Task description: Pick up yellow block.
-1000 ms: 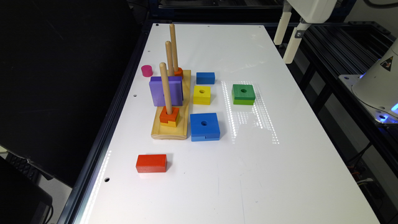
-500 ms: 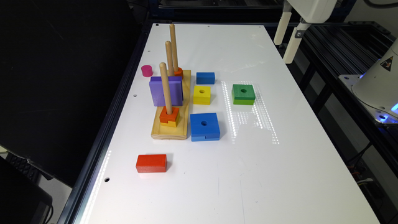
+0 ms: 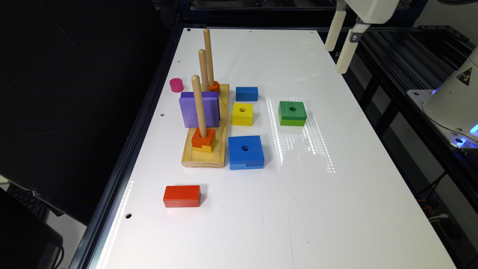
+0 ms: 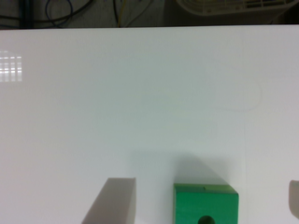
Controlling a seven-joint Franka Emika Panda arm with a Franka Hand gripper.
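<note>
Counted on the white worktop: one yellow block with a round centre hole, two blue blocks, namely a large holed blue block and a small plain blue block, one green two-tone holed block, one red block, one pink cylinder. Also one wooden peg base carrying three upright pegs, with a purple block on edge between the nearest and middle pegs, an orange block over a yellow-orange piece on the nearest peg, and another orange piece at the foot of the farthest peg.

Yellow block flat on the worktop, just beside the peg base at its 3 o'clock, between the small blue block at 12 and the large blue block at 6, with the green block at 3.

End effector raised over the worktop's far edge on the exterior view's right, well apart from the yellow block, which lies toward 8 o'clock from it. Spread wide and empty: in the wrist view two fingers far apart, the green block between them, untouched.
</note>
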